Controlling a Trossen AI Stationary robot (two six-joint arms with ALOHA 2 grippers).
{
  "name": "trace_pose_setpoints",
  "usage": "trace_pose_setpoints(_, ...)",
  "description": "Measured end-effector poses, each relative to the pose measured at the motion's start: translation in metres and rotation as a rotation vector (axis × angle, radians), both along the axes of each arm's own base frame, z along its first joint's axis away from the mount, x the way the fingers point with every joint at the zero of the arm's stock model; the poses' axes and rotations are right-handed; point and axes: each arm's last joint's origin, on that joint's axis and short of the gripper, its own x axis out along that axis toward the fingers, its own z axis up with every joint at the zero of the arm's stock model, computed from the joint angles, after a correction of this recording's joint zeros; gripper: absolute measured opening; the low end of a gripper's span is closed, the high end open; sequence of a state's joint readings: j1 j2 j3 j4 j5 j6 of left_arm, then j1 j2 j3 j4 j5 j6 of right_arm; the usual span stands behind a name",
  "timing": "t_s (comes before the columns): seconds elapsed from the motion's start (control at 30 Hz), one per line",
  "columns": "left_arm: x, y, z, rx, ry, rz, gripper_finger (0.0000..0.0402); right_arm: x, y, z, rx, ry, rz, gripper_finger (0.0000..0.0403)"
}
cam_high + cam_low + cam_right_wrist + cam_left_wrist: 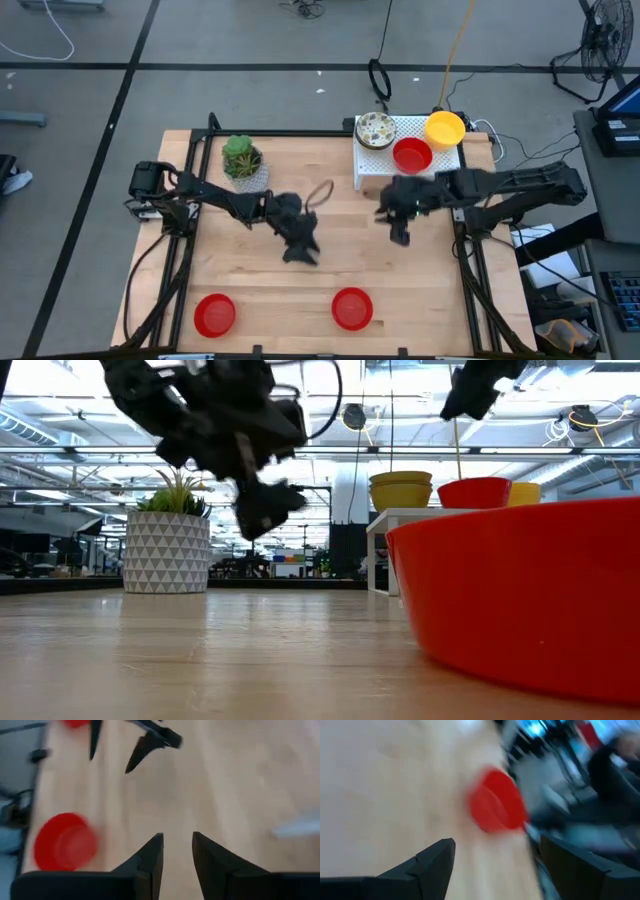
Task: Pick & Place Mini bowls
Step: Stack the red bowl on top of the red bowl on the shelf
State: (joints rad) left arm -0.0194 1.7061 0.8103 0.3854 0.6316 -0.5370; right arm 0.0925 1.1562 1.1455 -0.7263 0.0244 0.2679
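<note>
On the light wooden table [250, 275] a small white raised stand [378, 165] sits at the far right corner, and it carries the remaining stock: a whitish mini bowl with a speckled pattern [376, 130], a plain yellow mini bowl [445, 129] at the stand's right end, and a plain red mini bowl [412, 155] between and slightly in front of them. In the low view the yellow ones read as a stack [401, 490]. How many bowls lie under each top one cannot be told from above.

Two more red mini bowls lie on the bare wood along the near edge, well apart: one near the left corner [214, 314], one near the middle [351, 308] (the latter fills the right of the low view). Nothing is in either.

A white pot with a triangle pattern and a green plant [243, 163] stands near the far left edge.

The left gripper [300, 240] hangs above the table's centre with its fingers spread wide and nothing between them. The right gripper [400, 225] hovers just in front of the stand, its fingers [152, 852] a narrow gap apart, also empty, over bare wood.

The middle of the table between the two near bowls and the stand is open wood; the black frame rails [175, 270] run along both side edges.
</note>
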Motion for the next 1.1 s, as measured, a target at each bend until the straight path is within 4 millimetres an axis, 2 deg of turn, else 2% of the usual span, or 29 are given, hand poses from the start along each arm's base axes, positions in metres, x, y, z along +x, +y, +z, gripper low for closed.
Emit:
trace_pose_setpoints(0.1,-0.004,-0.030,0.000,-0.038,0.023,-0.113,0.0279,0.005,0.020,-0.004,-0.031,-0.078,0.123,0.0091)
trace_pose_setpoints(0.23,-0.014,-0.069,-0.002,-0.082,0.108,-0.180,0.0258,0.009,0.037,-0.008,-0.093,-0.188,0.257,0.0095)
trace_pose_setpoints(0.37,-0.025,-0.097,-0.004,-0.164,0.255,-0.193,0.0233,0.011,0.045,-0.009,-0.114,-0.263,0.309,0.0099)
trace_pose_setpoints(0.53,-0.040,-0.129,-0.005,-0.272,0.448,-0.201,0.0201,0.011,0.047,-0.009,-0.117,-0.269,0.314,0.0104)
trace_pose_setpoints(0.7,-0.056,-0.156,-0.005,-0.372,0.641,-0.170,0.0178,0.011,0.047,-0.009,-0.175,-0.276,0.361,0.0111)
trace_pose_setpoints(0.9,-0.072,-0.180,-0.006,-0.493,0.874,-0.017,0.0173,0.011,0.046,-0.009,-0.268,-0.287,0.437,0.0118)
trace_pose_setpoints(1.1,-0.085,-0.198,-0.007,-0.536,0.969,0.058,0.0172,0.011,0.045,-0.009,-0.355,-0.298,0.503,0.0124)
